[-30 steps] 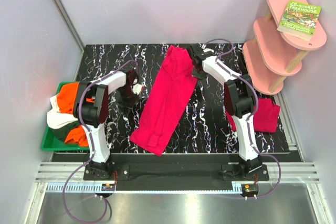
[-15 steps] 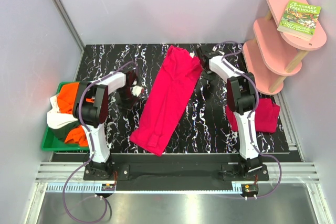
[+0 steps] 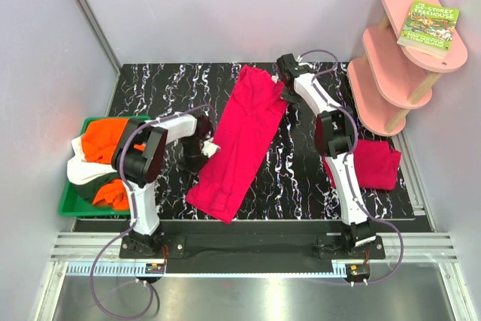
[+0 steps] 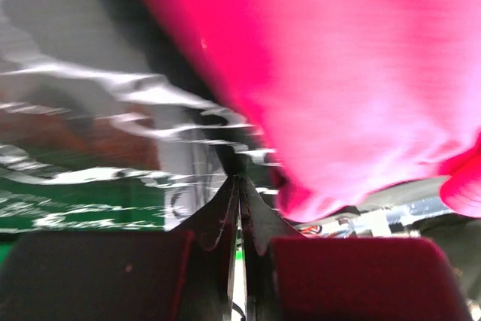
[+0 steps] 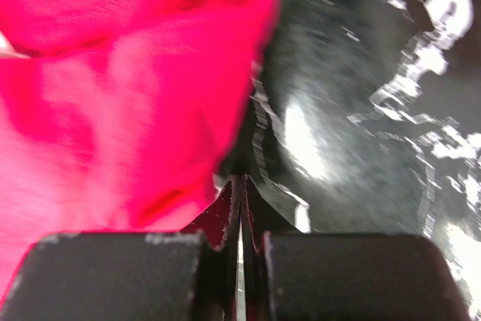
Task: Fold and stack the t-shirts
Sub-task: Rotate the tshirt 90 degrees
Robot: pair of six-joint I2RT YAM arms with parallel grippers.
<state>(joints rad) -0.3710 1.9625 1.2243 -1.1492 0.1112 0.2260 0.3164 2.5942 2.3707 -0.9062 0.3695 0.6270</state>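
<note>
A crimson-pink t-shirt (image 3: 239, 140), folded into a long strip, lies diagonally on the black marbled table (image 3: 150, 84). My left gripper (image 3: 210, 148) is shut and empty at the strip's left edge. In the left wrist view its closed tips (image 4: 239, 180) sit just beside the pink cloth (image 4: 361, 73). My right gripper (image 3: 282, 89) is shut and empty at the strip's far right corner. In the right wrist view its tips (image 5: 240, 178) sit next to the cloth (image 5: 113, 95). A second crimson shirt (image 3: 373, 163) lies folded at the right. Orange (image 3: 105, 139) and white (image 3: 84, 172) shirts are piled in the tray.
A green plastic tray (image 3: 69, 204) stands at the left table edge. A pink tiered shelf (image 3: 391, 73) with a green book (image 3: 429, 26) stands at the back right corner. Grey walls enclose the table.
My left gripper moved right and nearer, up to the shirt's left edge. My right gripper came off the shirt's upper right edge and shifted towards the far corner. The shirt stayed put.
</note>
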